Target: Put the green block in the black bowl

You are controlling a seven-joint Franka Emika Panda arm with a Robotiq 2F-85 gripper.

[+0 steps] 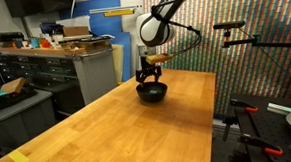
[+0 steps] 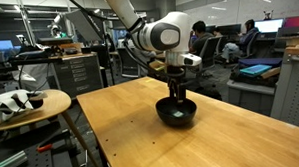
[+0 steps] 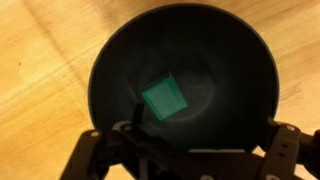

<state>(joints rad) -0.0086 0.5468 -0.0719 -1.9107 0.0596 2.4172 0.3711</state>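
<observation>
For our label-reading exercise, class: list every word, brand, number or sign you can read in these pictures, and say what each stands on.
No text can be read in any view.
Green block: plain faces, no marking.
Black bowl: no label visible.
Gripper: no legible brand.
Background screens in an exterior view: too small and blurred to read.

Wooden table (image 1: 118, 127), 1 black bowl (image 1: 151, 92) directly on its top.
</observation>
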